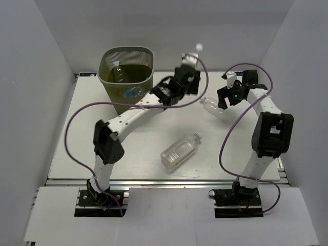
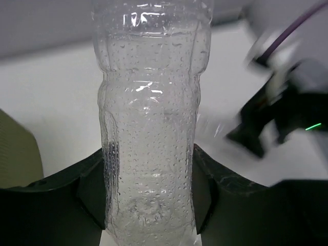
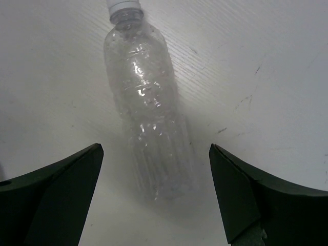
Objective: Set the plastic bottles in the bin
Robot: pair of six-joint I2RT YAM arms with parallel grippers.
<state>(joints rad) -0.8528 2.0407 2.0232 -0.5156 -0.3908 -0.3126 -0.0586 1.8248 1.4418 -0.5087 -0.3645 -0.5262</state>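
Note:
The olive-green mesh bin [image 1: 109,84] stands at the table's far left with a clear bottle [image 1: 119,73] inside. My left gripper [image 1: 188,65] is shut on a clear bottle [image 2: 149,128], held up to the right of the bin, its white cap [image 1: 199,47] pointing away. My right gripper [image 1: 224,97] is open above another clear bottle [image 3: 148,110] lying on the table; its jaws stand wide to either side of the bottle's base without touching. That bottle also shows in the top view [image 1: 213,108]. A third clear bottle [image 1: 179,151] lies mid-table.
White walls close in the table on the left, back and right. The bin's edge [image 2: 15,148] shows at the left of the left wrist view. Purple cables loop from both arms.

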